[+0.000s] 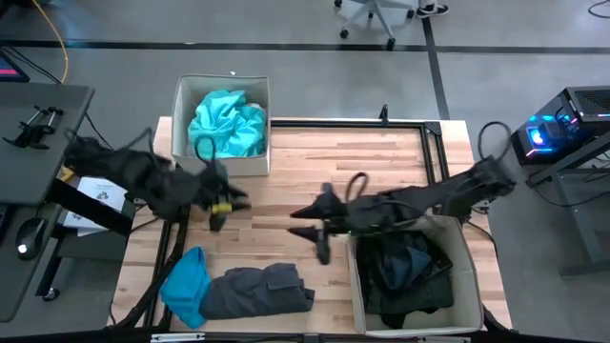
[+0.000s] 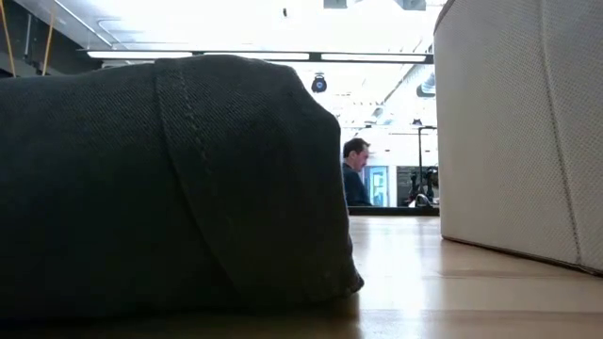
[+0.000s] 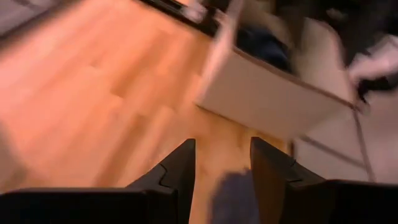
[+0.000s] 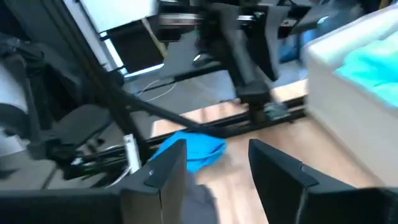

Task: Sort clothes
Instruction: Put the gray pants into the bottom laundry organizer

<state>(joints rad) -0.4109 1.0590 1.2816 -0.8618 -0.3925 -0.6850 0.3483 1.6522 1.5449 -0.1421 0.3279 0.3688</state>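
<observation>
At the bottom of the high view you have two garments left on the table (image 1: 276,200), a blue one (image 1: 187,282) lower left touching a dark grey one (image 1: 257,291) to its right; right of them, the lower-right bin (image 1: 474,286) holds dark clothes (image 1: 405,272). Mid-frame, both grippers hang empty over bare wood, the left gripper (image 1: 221,202) and the right gripper (image 1: 319,236), fingers parted with nothing between, probably poised for the next pick. Farthest, the upper-left bin (image 1: 221,84) holds the turquoise clothes (image 1: 229,124), so light goes there, dark to the other.
</observation>
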